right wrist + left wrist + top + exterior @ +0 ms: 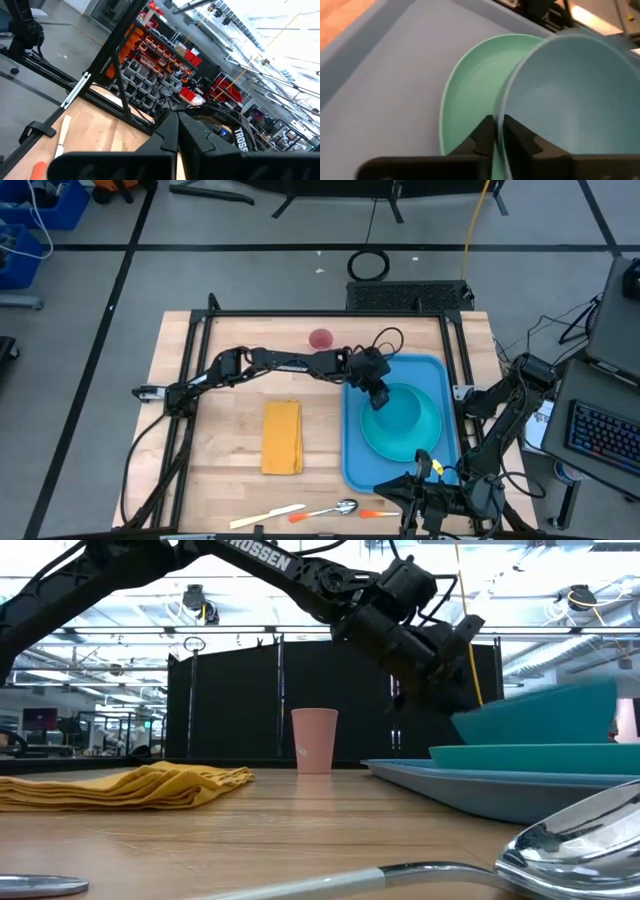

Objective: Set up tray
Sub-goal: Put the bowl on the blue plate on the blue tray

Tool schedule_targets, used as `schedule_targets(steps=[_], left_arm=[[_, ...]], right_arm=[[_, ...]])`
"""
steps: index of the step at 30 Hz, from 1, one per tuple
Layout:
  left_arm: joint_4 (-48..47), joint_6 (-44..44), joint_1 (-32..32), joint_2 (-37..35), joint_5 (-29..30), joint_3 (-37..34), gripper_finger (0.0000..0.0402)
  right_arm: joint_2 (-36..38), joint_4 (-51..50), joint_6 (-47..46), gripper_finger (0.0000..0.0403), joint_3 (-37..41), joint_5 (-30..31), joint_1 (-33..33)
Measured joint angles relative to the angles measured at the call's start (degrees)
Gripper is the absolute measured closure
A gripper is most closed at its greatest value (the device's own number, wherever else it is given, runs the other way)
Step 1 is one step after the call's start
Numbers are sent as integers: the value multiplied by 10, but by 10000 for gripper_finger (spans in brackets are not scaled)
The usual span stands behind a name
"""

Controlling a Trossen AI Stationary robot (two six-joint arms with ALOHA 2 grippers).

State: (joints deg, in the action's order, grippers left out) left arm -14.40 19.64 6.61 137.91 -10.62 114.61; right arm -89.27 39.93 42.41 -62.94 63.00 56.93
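Bench (230,480) of pale wood fills most of what we see from above, and on the side of it where the left pincer works lies the tray (355,465), large and bright blue with a low rim, directly beneath that pincer. Inside the tray sits a round turquoise plate (385,442), and on the plate stands a blue-green bowl (405,408), tilted in the low view so that its rim dips toward the left pincer. We see the left pincer (377,398) reaching across from the left arm, its two dark fingers (482,137) straddling the bowl's near rim, one inside and one outside; they are close to the rim, yet we cannot tell whether they are gripping it or have let go. Well apart from that pincer, on the bare wood, lies a folded yellow-orange napkin (282,437). Beyond the pincer, toward the far edge, stands a pink cup (321,339). Along the near edge lie a spoon (332,509), a pale knife (266,517) and a small orange-handled utensil (373,514). The right pincer (177,132) rests clenched and empty at the near edge, beside the tray's corner.
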Motion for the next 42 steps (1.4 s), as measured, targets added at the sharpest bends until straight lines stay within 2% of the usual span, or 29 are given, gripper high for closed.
schedule_targets(steps=[3,9,23,27,31,38,42], left_arm=[[8,-1,0,0,-33,0,316],[14,-2,-4,0,-20,0,276],[76,3,-3,-1,-14,0,268],[55,-13,0,-8,-16,0,268],[-4,-34,12,-26,-16,0,268],[-112,-98,24,-71,24,0,268],[-182,-157,16,-102,75,0,268]], right_arm=[[0,-2,-2,403,0,0,0],[0,-12,-15,403,0,0,0],[0,-24,-28,403,0,1,0],[0,-25,-28,403,0,3,2],[0,-25,-28,403,0,12,5],[0,-41,-44,403,0,95,7],[0,-73,-84,403,0,154,7]])
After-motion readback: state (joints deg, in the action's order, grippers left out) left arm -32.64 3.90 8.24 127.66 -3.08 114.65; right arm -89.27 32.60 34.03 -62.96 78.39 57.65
